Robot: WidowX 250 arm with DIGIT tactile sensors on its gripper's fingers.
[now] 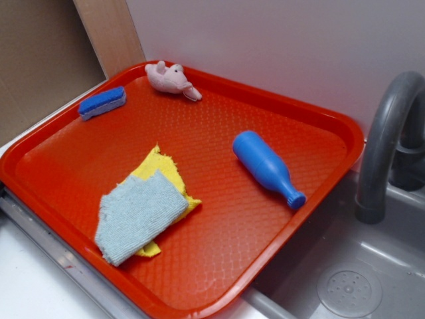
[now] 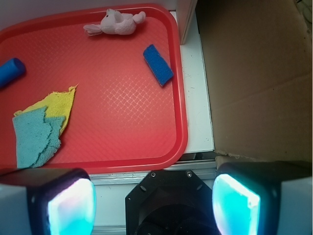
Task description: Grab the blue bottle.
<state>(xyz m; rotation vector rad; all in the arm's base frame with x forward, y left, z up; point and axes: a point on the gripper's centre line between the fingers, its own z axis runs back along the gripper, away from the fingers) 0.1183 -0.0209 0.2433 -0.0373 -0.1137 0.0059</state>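
The blue bottle point(image 1: 267, 169) lies on its side on the right part of the red tray point(image 1: 345, 133), neck pointing toward the sink. In the wrist view only its blunt base point(image 2: 11, 72) shows at the left edge. My gripper point(image 2: 154, 205) is open, its two glowing pads point(image 2: 72, 208) wide apart with nothing between them. It hovers over the white counter beside the tray's near rim point(image 2: 146, 164), far from the bottle. The exterior view does not show the gripper.
A blue sponge point(image 1: 101, 103) and a pink plush toy point(image 1: 172, 78) lie at the tray's far end. A grey-blue cloth point(image 1: 138, 216) lies over a yellow one point(image 1: 159, 169). A grey faucet point(image 1: 385, 146) and sink point(image 1: 348, 292) stand right of the tray; cardboard point(image 2: 259, 78) stands beside it.
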